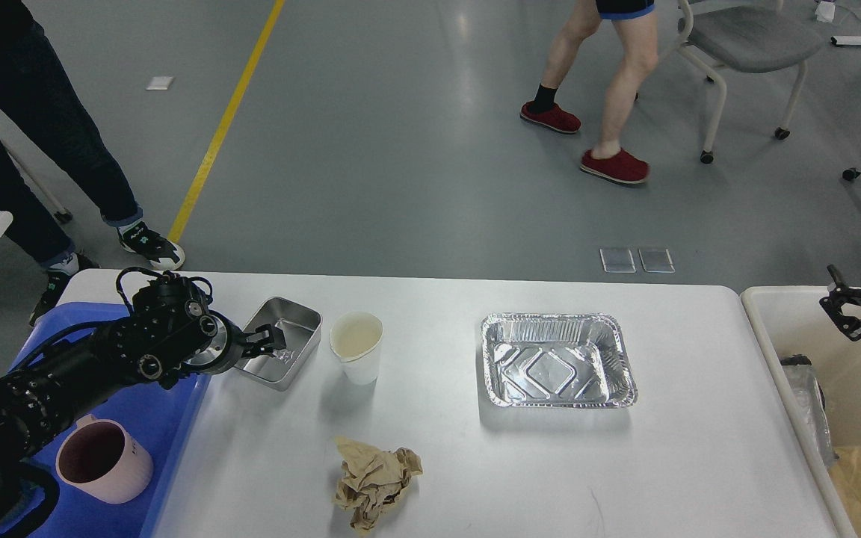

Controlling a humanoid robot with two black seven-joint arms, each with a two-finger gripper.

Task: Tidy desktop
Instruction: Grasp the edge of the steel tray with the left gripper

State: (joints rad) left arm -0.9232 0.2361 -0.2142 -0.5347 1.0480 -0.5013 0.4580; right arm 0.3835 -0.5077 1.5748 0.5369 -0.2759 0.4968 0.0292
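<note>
No legible writing. Left gripper [270, 345] reaches over steel tin [283, 343] on desktop [438, 463], grip state unclear. Right gripper [841, 308] spread over bin [763, 299].

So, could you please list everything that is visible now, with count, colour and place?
smooth white rectangular desktop: 1, white, fills the lower view
small steel rectangular tin: 1, silver, far left of the desktop
white paper cup: 1, white, right of the tin
aluminium foil tray: 1, silver, right of centre
crumpled brown paper ball: 1, tan, near edge
blue plastic tray: 1, blue, left end
pink mug: 1, pink, on the blue tray
cream plastic bin: 1, cream, right of the desktop
grey wheeled chair: 1, far right floor
people's legs: 2 persons, on the floor
left claw: 1, black, over the tin
right claw: 1, black, above the bin
</note>
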